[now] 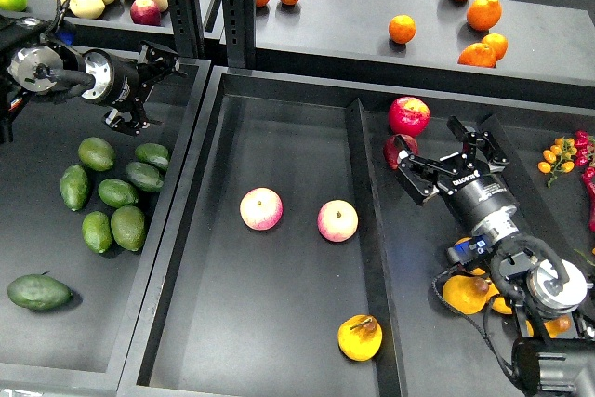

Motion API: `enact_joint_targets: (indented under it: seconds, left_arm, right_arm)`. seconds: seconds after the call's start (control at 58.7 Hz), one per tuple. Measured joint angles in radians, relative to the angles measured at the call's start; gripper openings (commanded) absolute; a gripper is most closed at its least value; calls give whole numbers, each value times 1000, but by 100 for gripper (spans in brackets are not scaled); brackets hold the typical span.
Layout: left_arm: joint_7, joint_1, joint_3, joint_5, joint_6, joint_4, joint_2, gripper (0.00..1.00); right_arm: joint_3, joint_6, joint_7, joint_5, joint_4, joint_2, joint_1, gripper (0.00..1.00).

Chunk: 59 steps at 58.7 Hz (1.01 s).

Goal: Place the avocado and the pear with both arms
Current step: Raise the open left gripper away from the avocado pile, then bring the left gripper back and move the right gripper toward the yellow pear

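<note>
The avocado [127, 227], plump and mid-green, lies among several other avocados in the left bin. My left gripper [149, 86] is open and empty, well above and behind it near the bin's back wall. The pear [360, 337], yellow-orange with a brown patch at its stem, lies at the front right of the middle bin. My right gripper [444, 157] is open and empty over the right bin, far behind the pear, beside a red apple [400, 148].
A big dark-green fruit [39, 292] lies at the left bin's front. Two pink apples [261, 208] [337, 220] sit mid-bin. Another red apple [409, 115] and yellow pears [465, 293] are in the right bin, and small tomatoes are beyond its right wall. Oranges [402, 28] lie on the back shelf.
</note>
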Motion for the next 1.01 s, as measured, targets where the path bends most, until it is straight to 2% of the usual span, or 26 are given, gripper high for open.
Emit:
enact_joint_targets:
  seconds: [0.068, 0.085, 0.17, 0.307, 0.511, 0.528, 0.579, 0.681, 0.732, 0.903, 1.005]
  left_arm:
    - [0, 51, -68, -71, 0, -60, 17, 99]
    - [0, 99, -135, -122, 0, -107, 23, 99]
    - [0, 177, -228, -164, 0, -172, 27, 99]
    - [0, 376, -474, -189, 0, -338, 7, 99]
    - [0, 648, -792, -191, 0, -519, -149, 99]
    - [0, 735, -875, -191, 0, -572, -209, 99]
    - [0, 755, -885, -191, 0, -578, -221, 99]
    - [1, 1030, -1035, -198, 0, -685, -387, 99]
    - [1, 1108, -1075, -209, 0, -704, -418, 99]
    - [0, 1184, -1105, -255, 0, -725, -440, 99]
    - [-1, 1208, -1112, -292, 0, -729, -441, 99]
  right_arm:
    - [1, 49, 2, 0, 0, 0, -20, 100]
    - [2, 90, 3, 1, 0, 0, -36, 100]
    - [4, 154, 4, 4, 0, 0, -63, 100]
    - [14, 270, 4, 8, -2, 0, -129, 100]
    - [39, 368, 4, 8, -12, 0, -180, 100]
    - [43, 390, 4, 8, -13, 0, -193, 100]
    - [40, 391, 4, 8, -13, 0, -196, 100]
    - [-9, 394, 1, 7, 0, 0, -230, 100]
    - [-22, 395, 0, 8, 4, 0, -230, 100]
    - [-44, 395, -2, 6, 2, -17, -196, 100]
    - [-80, 394, -2, 6, -4, -76, -140, 100]
